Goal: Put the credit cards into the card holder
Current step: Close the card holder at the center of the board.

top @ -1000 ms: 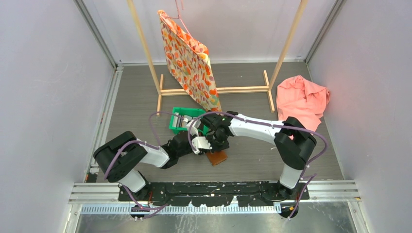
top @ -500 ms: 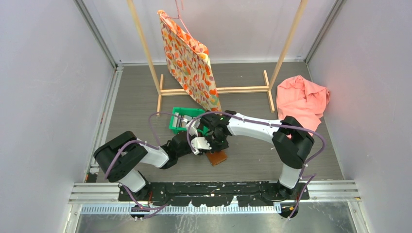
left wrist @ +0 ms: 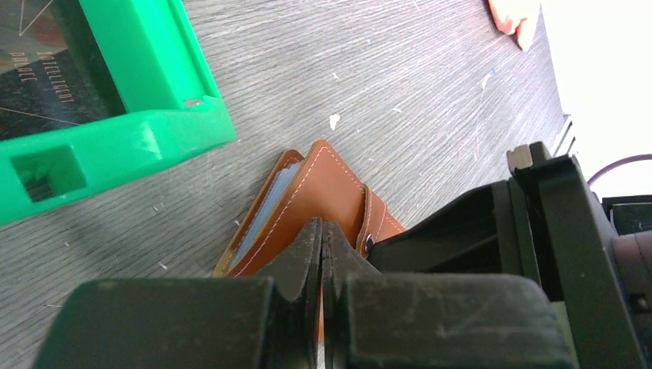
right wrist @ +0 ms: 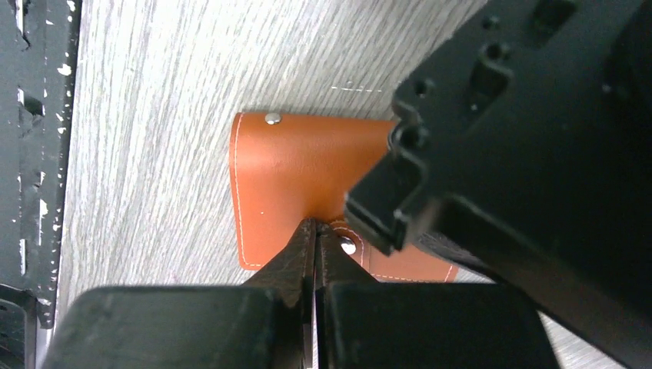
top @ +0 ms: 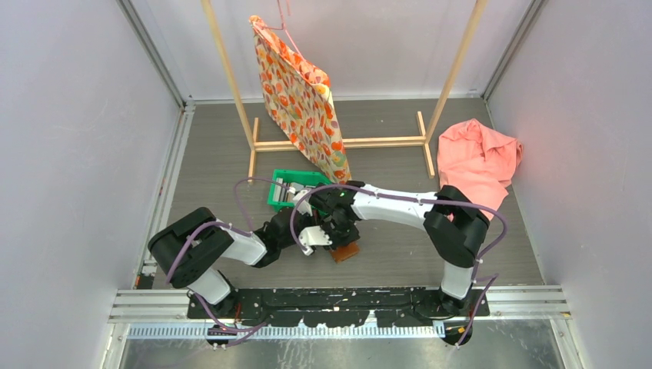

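Both claws over the card holder. The left claw [left wrist: 321, 231] and the right claw [right wrist: 315, 231] each have their fingers pinched fully together with nothing between them. Each closed tip appears to rest on the cover of the card holder [right wrist: 284, 177].

The brown leather holder lies folded on the table [top: 215, 169], near its front edge and just in front of the green bin [top: 296, 188]. A light-blue card [left wrist: 269, 211] shows as a thin edge inside the fold. A dark card [left wrist: 46, 61] remains in the bin.

The step in hand looks like steadying or pressing the folded cover beside the snap strap [left wrist: 369, 219].
- Press straight down with one tip and let the other pin the far corner, so the holder does not skid on the smooth surface.
- Keep your tips off the open edge, where they could push the seated card back out.
- The two wrists crowd each other here, so move one at a time.

The table is grey wood-grain laminate, flecked with white scuffs. At its rear stand a wooden rack [top: 342, 142] carrying a floral bag [top: 304, 100] and, to your right, a crumpled coral garment [top: 477, 157]. Plain pale walls enclose the cell.
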`<state>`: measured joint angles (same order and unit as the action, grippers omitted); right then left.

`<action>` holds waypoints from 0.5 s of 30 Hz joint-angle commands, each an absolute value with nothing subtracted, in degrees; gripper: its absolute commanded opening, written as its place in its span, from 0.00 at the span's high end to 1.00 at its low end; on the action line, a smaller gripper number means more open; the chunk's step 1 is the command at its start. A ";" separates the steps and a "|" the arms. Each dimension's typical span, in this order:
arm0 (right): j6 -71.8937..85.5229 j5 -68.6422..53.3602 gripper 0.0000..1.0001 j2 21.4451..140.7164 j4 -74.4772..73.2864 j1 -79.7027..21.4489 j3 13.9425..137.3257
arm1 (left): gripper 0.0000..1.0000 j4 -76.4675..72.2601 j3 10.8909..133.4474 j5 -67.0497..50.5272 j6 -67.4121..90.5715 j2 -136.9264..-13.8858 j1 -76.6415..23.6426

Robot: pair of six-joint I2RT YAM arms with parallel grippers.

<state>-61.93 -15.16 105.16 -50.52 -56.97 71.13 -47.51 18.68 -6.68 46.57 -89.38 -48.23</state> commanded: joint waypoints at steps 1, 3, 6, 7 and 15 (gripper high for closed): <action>-60.06 -18.78 0.99 112.24 -46.96 -59.33 67.97 | 1.00 -47.02 18.42 -5.17 45.70 -90.00 -48.25; -59.60 -18.88 0.94 111.68 -46.92 -59.35 68.46 | 1.00 -47.11 18.30 -5.12 45.71 -89.88 -48.25; -59.54 -21.00 0.70 108.39 -47.26 -58.68 69.01 | 1.00 -47.00 18.28 -5.26 45.80 -89.39 -48.20; -59.53 -21.58 0.64 107.23 -48.04 -58.31 69.45 | 0.99 -46.60 18.35 -5.29 45.79 -89.00 -48.17; -59.95 -27.31 0.38 96.65 -55.54 -53.09 72.16 | 0.89 -31.72 20.74 -4.11 43.40 -77.57 -48.08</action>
